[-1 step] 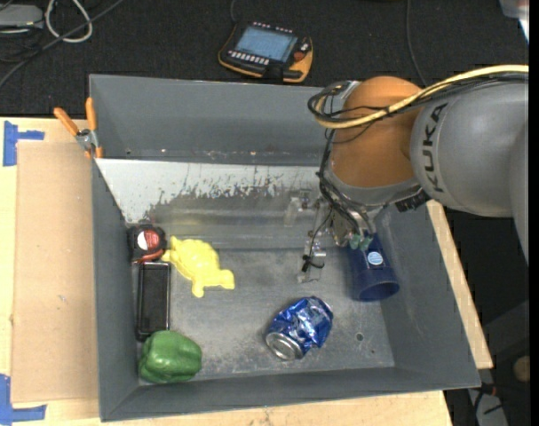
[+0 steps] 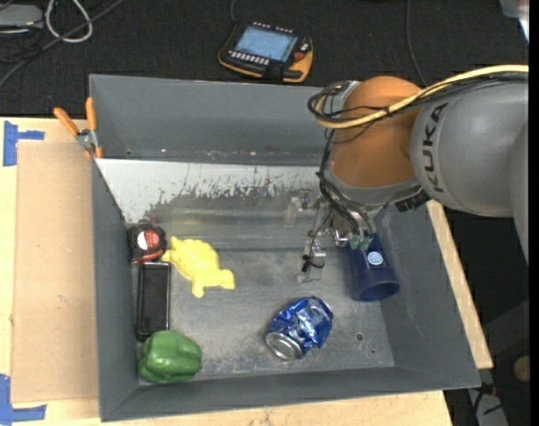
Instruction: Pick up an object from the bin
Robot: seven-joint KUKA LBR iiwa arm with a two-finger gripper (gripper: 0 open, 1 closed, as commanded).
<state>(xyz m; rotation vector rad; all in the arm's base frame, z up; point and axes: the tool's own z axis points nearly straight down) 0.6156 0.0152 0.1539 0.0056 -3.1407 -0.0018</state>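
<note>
My gripper (image 2: pixel 315 257) hangs under the orange wrist cover, over the bin floor right of centre. Nothing shows in it. Just to its right a dark blue cup (image 2: pixel 373 273) lies on its side against the right wall, close to the gripper but apart from it. A crushed blue and white can (image 2: pixel 299 327) lies below the gripper, nearer the front wall. A yellow toy figure (image 2: pixel 199 266) lies to the left, well apart from the gripper.
Along the left wall lie a red and black tape measure (image 2: pixel 147 240), a long black block (image 2: pixel 153 300) and a green pepper (image 2: pixel 170 357) in the front left corner. The arm comes in over the right rim.
</note>
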